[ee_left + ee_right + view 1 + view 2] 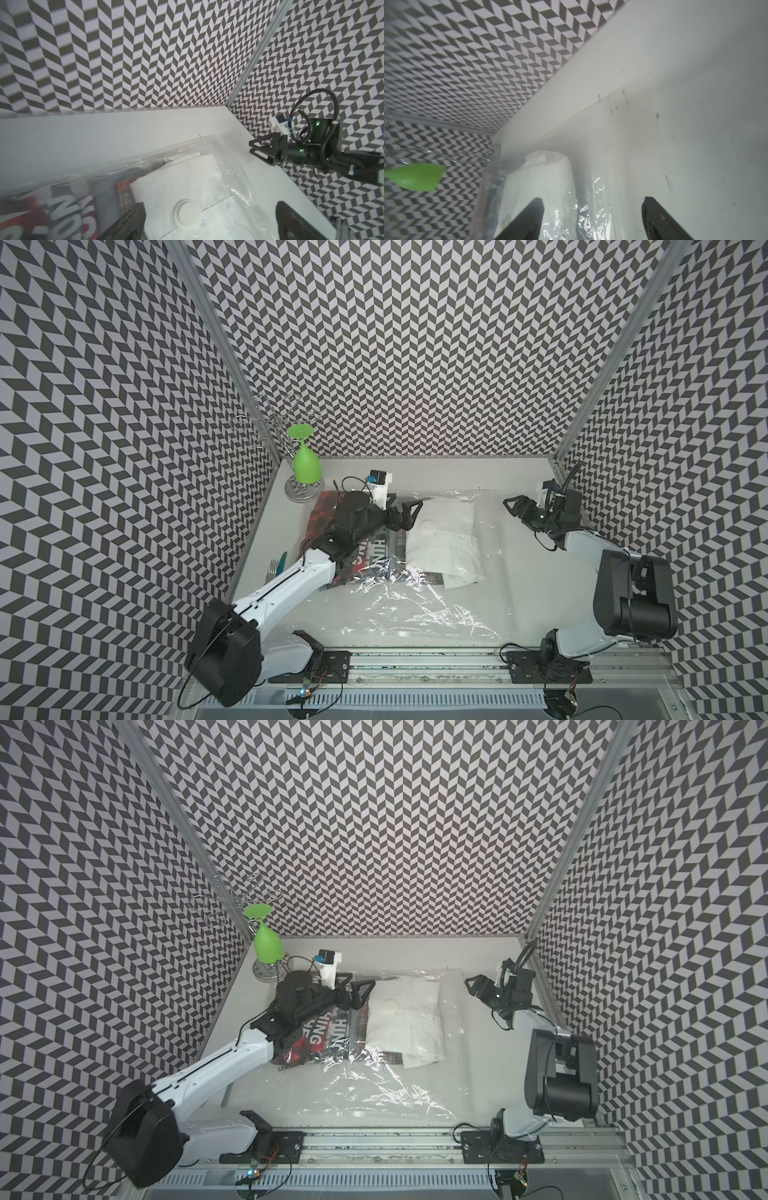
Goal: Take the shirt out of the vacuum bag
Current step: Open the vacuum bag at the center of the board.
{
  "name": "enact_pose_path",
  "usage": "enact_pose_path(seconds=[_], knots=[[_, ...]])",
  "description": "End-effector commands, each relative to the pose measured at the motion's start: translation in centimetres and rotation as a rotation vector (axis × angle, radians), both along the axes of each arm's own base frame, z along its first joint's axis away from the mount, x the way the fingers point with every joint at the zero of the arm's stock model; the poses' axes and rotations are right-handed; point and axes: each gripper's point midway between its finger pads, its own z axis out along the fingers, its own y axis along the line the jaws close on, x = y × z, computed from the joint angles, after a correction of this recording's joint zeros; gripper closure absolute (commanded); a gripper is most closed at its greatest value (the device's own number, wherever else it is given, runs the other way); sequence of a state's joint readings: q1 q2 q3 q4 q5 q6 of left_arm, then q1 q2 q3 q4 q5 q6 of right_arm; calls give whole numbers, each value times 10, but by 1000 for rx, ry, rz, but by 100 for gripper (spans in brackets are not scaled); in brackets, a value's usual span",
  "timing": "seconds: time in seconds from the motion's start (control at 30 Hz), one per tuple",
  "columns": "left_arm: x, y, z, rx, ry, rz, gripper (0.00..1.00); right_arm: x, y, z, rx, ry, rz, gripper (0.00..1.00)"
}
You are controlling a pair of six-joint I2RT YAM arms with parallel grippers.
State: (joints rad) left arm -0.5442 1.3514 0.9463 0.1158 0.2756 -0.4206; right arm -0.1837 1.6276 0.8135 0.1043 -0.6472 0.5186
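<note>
Found bag (415, 605) spread flat over the middle of the bench (532, 585), crinkled and glaring toward the near edge; same in both top views (374, 1090). Saw shirt (444, 547), white and folded, inside the bag, in the half toward the far edge. Noted valve (428, 526) on the film over the shirt's left part, sharper from the left wrist (188, 215). Marked printed cloth (374, 545), dark red with white letters, also in the bag, touching the shirt on the side of the left edge. Logged left gripper (415, 512) over the bag at the shirt's far left corner, claw released and spread wide, straddling the valve in the wrist view (209, 203); could not tell contact with the film. Logged right gripper (509, 506) near the far right corner, just beside the bag's right border, claw parted with nothing clamped (591, 199). Spotted green glass (306, 464) hung upside down on wire rack (270, 423) at the far left corner, and fork (272, 568) by the left edge.
</note>
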Motion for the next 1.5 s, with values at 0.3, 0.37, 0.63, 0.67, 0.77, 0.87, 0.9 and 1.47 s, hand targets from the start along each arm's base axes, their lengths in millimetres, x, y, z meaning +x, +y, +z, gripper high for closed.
enact_pose_path(seconds=[0.3,0.37,0.63,0.67,0.77,0.87,0.9,1.47], knots=[[-1,-57,-82,50,558,-147,1,-27,29,-14,147,54,131,34],[0,-58,-86,60,569,-151,1,-31,31,-13,162,38,134,35],[4,-62,-91,74,581,-162,1,-56,38,-18,171,64,169,42],[5,-63,-92,77,582,-166,1,-59,39,-15,175,58,171,42],[9,-66,-90,74,575,-170,1,-72,42,-12,174,60,172,43],[13,-70,-90,74,578,-175,1,-85,43,-17,165,90,165,45],[14,-72,-91,75,581,-180,1,-89,43,-19,163,106,164,47],[28,-133,-71,103,579,-291,1,-141,93,-28,45,133,254,64]])
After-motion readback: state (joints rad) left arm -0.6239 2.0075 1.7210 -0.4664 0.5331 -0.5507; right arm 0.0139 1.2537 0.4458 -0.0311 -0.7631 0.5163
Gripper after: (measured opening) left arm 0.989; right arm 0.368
